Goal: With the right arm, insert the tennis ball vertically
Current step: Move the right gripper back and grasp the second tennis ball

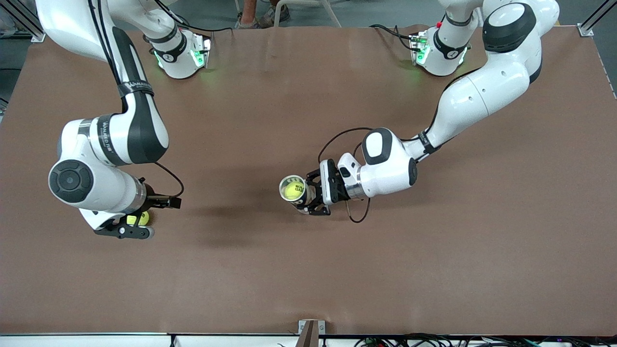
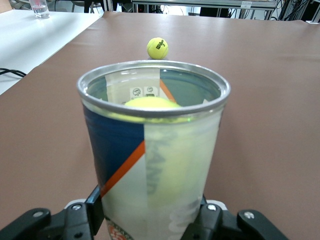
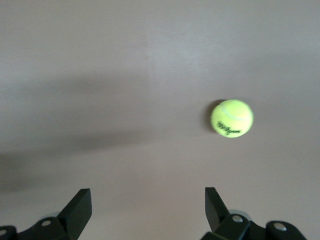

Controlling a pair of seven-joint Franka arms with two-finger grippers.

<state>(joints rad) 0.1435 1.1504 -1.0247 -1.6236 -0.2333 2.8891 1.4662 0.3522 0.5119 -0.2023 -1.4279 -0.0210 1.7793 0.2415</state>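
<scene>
A yellow tennis ball [image 1: 139, 220] lies on the brown table toward the right arm's end, partly hidden by the right hand. In the right wrist view the ball [image 3: 231, 118] lies apart from the fingers. My right gripper [image 1: 142, 216] is open and empty above the table beside the ball; it also shows in the right wrist view [image 3: 147, 207]. My left gripper [image 1: 309, 194] is shut on a clear tennis can [image 1: 294, 189], held upright near the table's middle. The can [image 2: 152, 150] has an open top and a second ball [image 2: 150, 103] inside.
The brown table [image 1: 308, 270] spreads wide around both arms. A cable [image 1: 359, 218] loops by the left wrist. In the left wrist view a white table [image 2: 35, 35] with a glass [image 2: 39, 8] stands past the brown table's edge.
</scene>
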